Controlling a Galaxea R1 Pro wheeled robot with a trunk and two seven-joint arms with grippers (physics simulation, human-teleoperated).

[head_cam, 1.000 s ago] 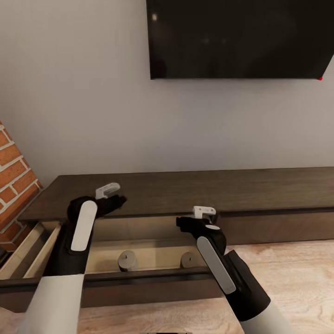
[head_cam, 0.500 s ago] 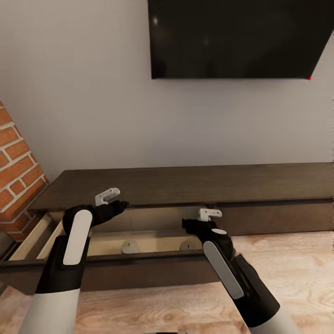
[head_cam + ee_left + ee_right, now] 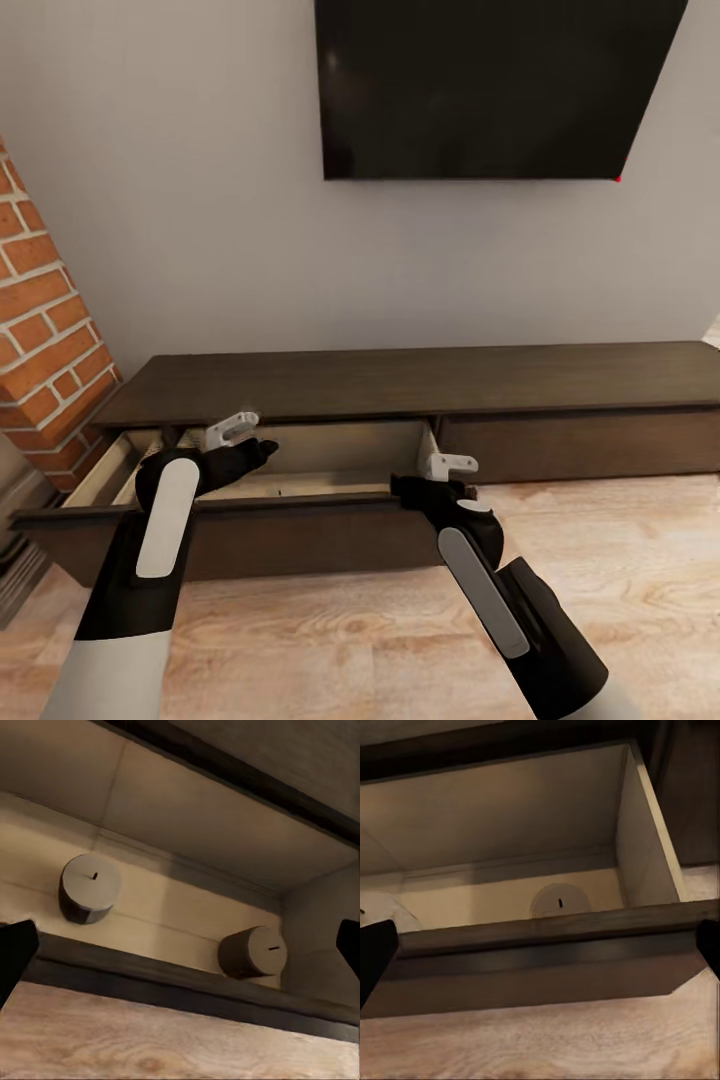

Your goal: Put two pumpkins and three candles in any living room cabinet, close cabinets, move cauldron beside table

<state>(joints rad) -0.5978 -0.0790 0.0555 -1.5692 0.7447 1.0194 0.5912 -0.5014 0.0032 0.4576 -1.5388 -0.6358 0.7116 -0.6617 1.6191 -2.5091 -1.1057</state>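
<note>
The long dark cabinet [image 3: 400,375] stands against the wall with its left drawer [image 3: 280,530] pulled out. In the left wrist view two grey candles [image 3: 88,886] [image 3: 255,951] stand upright on the drawer's pale floor. The right wrist view looks into the same drawer at one candle [image 3: 559,900] and the edge of another [image 3: 382,911]. My left gripper [image 3: 245,440] hovers open over the drawer, holding nothing. My right gripper [image 3: 440,478] is open beside the drawer's right front corner, also holding nothing. Pumpkins, cauldron and table are out of view.
A red brick fireplace [image 3: 45,340] rises at the left, close to the drawer's end. A wall TV [image 3: 490,85] hangs above the cabinet. The cabinet's right drawer front [image 3: 580,445] is shut. Light wood floor [image 3: 620,560] stretches to the right.
The whole picture has shifted: the camera has drawn back, so the cabinet looks farther off and the drawer front now hides the candles in the head view. Both grippers stay open.
</note>
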